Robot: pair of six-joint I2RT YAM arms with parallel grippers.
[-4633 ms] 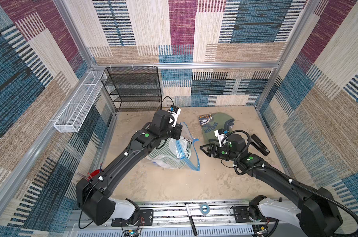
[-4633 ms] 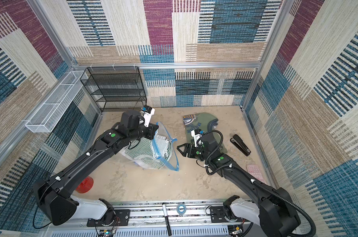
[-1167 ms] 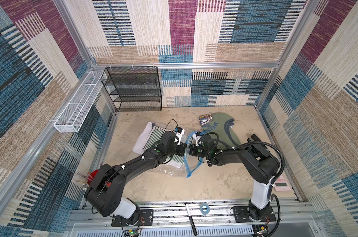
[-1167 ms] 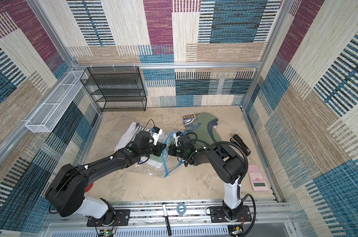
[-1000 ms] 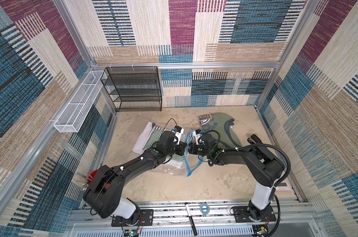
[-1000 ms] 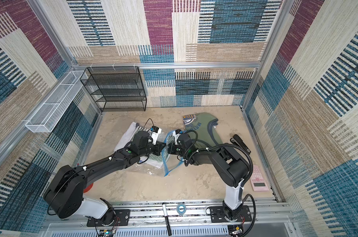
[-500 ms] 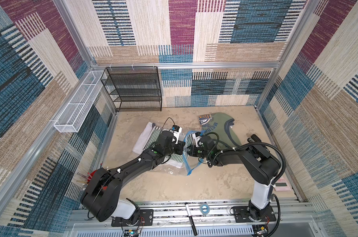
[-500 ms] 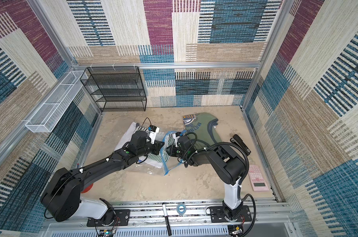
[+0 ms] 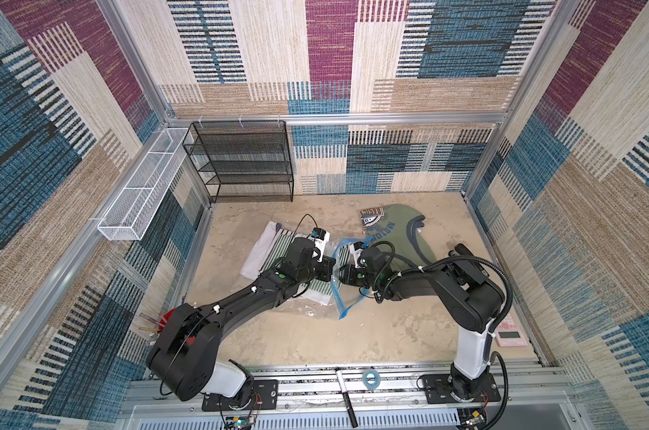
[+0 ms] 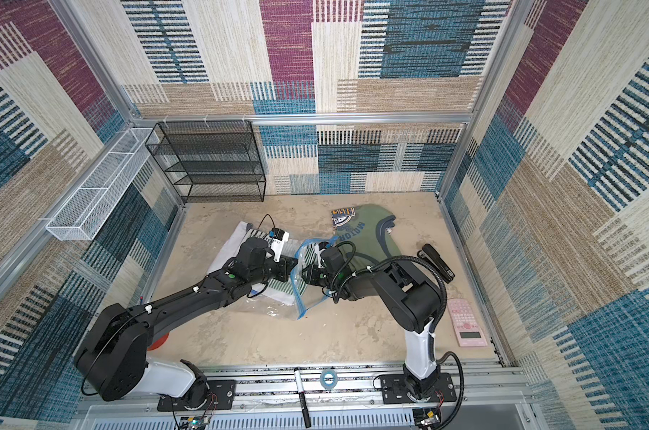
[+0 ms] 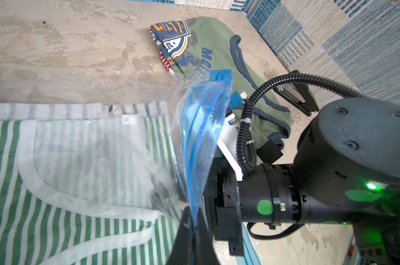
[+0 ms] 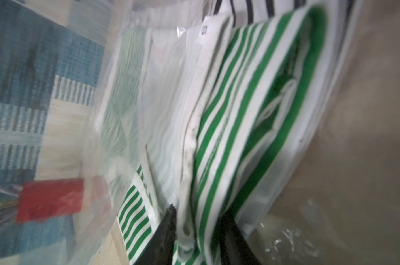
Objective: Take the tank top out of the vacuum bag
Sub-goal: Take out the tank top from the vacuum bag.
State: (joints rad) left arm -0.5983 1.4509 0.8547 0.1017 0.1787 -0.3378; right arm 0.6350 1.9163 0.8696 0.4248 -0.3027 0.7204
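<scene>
Left wrist view: the table [image 11: 79, 46] is mottled beige, plaster-like, with darker blotches. On it lies the vacuum bag [image 11: 125, 96], its clear film over the green-striped tank top [image 11: 56, 218]. The left jaws are clamped on the bag's blue zip strip [image 11: 201, 137], which stands up off the table. In the right wrist view the right jaws stand apart, a fold of the top between them. In both top views woven patchwork walls [image 9: 330, 56] of blue, plum and cream enclose the table; a black mesh rack [image 9: 241, 163] stands at the far wall, a white wire basket [image 9: 140, 197] hangs on the left one, and a green T-shirt [image 9: 401, 231], stapler [image 10: 436, 264] and pink calculator [image 10: 466, 320] lie to the right
</scene>
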